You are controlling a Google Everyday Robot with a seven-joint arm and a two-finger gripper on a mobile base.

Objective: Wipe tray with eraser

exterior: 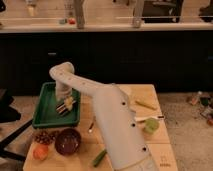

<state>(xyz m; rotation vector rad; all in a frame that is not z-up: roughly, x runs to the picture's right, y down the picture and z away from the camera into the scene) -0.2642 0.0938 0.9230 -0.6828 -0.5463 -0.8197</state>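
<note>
Around the work area we see a wooden counter (127, 97) carrying a dark round bowl (67, 141) near its front left, with a cluster of dark grapes (44, 136) just beside the bowl and an orange fruit (40, 151) in front of those. A green vegetable (99, 158) lies at the front edge, a pale green apple (149, 127) sits toward the right, and a yellowish stick-like item (145, 105) rests farther back on the right; a thin utensil (92, 125) lies between the bowl and the arm. The broad white arm (117, 130) fills the middle of our view and hides much of the counter behind it. It rises from the lower right, runs up and to the left, bends at a rounded elbow above the tray, and drops the wrist straight down into it. The claw (65, 106) hangs inside the tray (46, 111), at its right half, right at the eraser (68, 103); we cannot tell whether its fingers are spread or pressed onto the block. The tray is a large green rectangle with raised sides, lying at the left rear of the counter. The eraser is a small block showing a pale tan face and a dark striped side, tilted, low in the tray near its floor.
</note>
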